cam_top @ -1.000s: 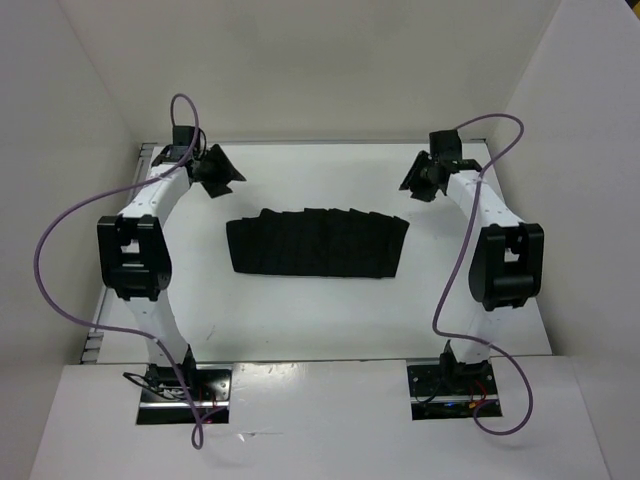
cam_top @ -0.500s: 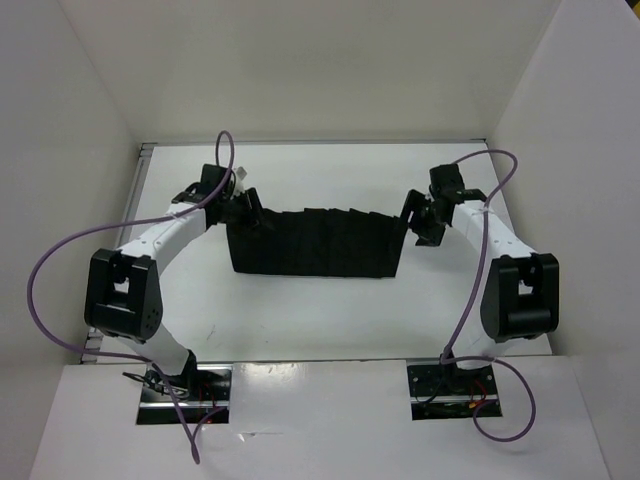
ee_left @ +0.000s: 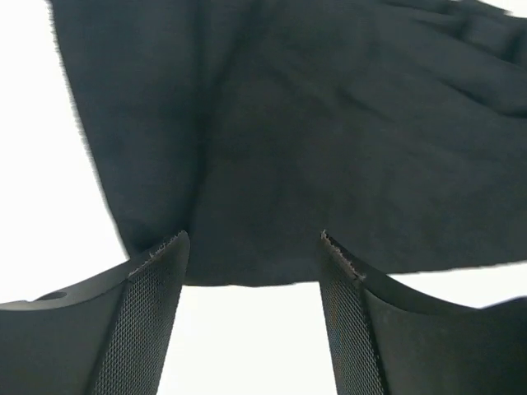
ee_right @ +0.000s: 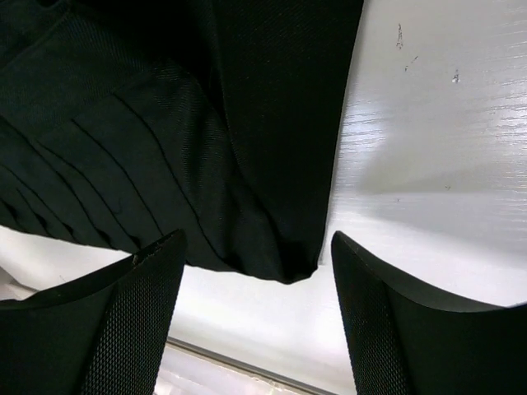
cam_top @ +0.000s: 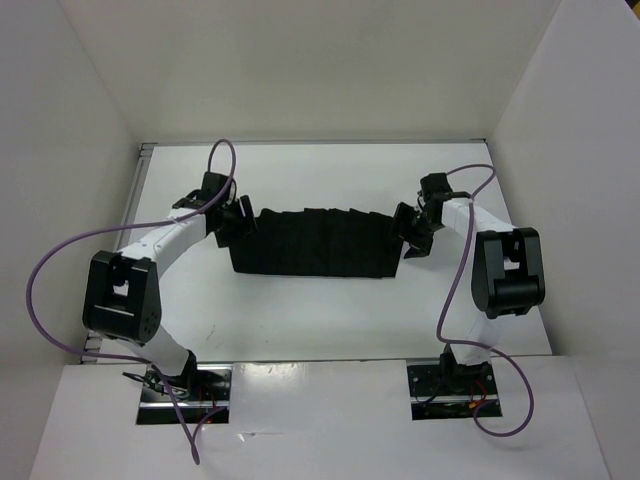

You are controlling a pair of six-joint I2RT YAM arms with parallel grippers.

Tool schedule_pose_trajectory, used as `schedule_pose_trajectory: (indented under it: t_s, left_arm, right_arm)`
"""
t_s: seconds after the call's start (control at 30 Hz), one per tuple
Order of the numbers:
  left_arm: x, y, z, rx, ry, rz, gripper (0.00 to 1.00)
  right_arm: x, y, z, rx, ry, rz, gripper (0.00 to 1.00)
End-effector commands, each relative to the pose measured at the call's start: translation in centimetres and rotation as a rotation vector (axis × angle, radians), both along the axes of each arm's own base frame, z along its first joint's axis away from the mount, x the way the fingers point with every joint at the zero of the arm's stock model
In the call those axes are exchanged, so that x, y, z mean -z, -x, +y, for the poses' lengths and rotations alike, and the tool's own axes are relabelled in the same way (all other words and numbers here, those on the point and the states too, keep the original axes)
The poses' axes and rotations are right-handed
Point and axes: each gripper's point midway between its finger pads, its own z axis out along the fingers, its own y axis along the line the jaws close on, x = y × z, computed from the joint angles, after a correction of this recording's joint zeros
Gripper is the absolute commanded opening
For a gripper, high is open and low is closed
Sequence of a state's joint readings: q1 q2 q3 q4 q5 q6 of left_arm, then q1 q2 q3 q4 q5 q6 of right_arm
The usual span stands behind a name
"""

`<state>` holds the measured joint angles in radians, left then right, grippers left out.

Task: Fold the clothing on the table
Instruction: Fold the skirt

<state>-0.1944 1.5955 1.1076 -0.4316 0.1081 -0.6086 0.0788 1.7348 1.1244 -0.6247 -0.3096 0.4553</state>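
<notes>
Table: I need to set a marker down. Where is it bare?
Bare: the table strip between clothing and arm bases; also the band between clothing and back wall. Crowded: the cloth's ends, by the left gripper and right gripper.

In both wrist views we lose the clothing (ee_left: 329, 123) past the top edge and the jaws past the bottom; from above, its upper corners sit too small for us to judge contact

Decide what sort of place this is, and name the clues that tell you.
Most likely a robotics lab test cell: a white table boxed in by plain white walls, two robot arms bolted at its near edge, and a single black garment laid out.
</notes>
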Motion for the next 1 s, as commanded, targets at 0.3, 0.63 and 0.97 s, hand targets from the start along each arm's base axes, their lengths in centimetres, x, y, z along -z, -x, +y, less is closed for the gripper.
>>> schedule_pose_trajectory:
  t_s: [0.3,0.63,0.97]
  left_arm:
    - [4.8,1.2,5.5,-0.183,-0.218,0.180,0.88]
    - [7.6,1.6,2.2,-0.056,-0.047,0.213,0.93]
    - [10.2,1.8,0.2,0.007,0.051,0.254,0.79]
  right_arm:
    - [-2.6,0.1,0.8,-0.014,-0.044,-0.073,0.76]
    - [-3.9,0.8,0.2,-0.020,-0.012,-0.085,0.76]
    - [-6.7,0.8,0.7,-0.048,-0.039,-0.147,0.76]
